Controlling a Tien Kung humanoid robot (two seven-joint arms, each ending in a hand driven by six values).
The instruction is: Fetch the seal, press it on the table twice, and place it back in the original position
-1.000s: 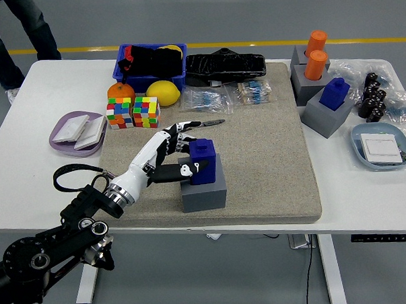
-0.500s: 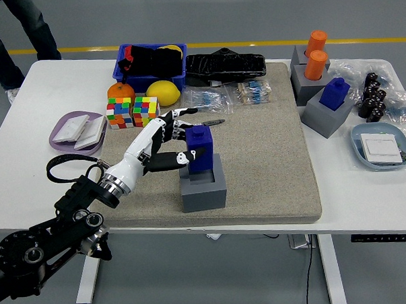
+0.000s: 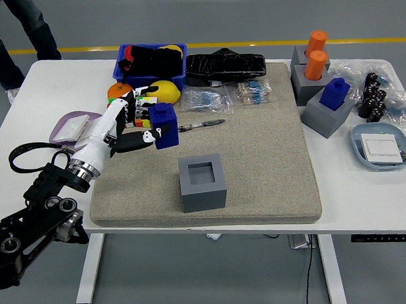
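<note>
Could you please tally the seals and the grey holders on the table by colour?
Blue seals: 2, one held in the left hand above the mat, one seated in a grey holder at right
Orange seals: 2
Grey holders: 4, one empty on the mat, three at right
Total: 8

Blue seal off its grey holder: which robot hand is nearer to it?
Left. The left hand grips the blue seal above the mat, up-left of the grey holder; the right hand isn't in view.

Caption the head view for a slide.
Left hand holds the blue seal above the mat, clear of its empty grey holder.
</note>
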